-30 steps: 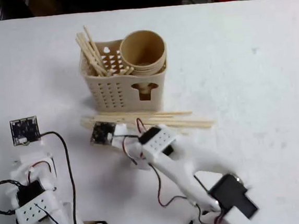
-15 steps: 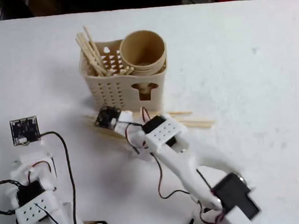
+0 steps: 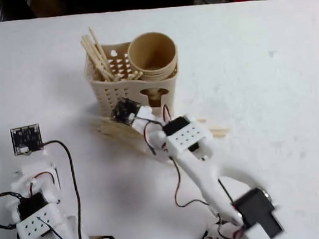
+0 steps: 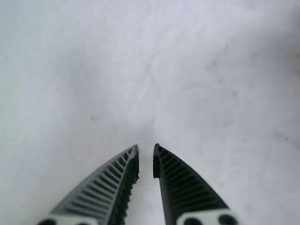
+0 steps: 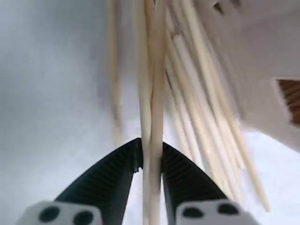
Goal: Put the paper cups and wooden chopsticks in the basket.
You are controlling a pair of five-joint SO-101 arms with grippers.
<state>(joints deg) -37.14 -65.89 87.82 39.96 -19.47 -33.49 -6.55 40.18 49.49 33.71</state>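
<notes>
Chopsticks (image 3: 212, 130) are the job here, but nearest me the left arm (image 3: 34, 220) sits folded at the near left of the table (image 3: 278, 75). The left gripper (image 4: 146, 151) points down at bare tabletop, its jaws drawn almost together on nothing.

From the near right, the right arm (image 3: 209, 176) stretches far and leftward with its wrist low. The right gripper (image 5: 151, 157) is pinched narrow on what look like two sticks from the loose bundle. That bundle lies flat on the table just in front of the basket (image 3: 125, 97). Its long axis runs left to right, with one end poking out right of the wrist and the other fanning out to the left.

Farther back, inside the basket, more chopsticks (image 3: 93, 50) stand in the far left corner, leaning up and leftward. Stacked paper cups (image 3: 152, 52) fill the right side, mouths up.
</notes>
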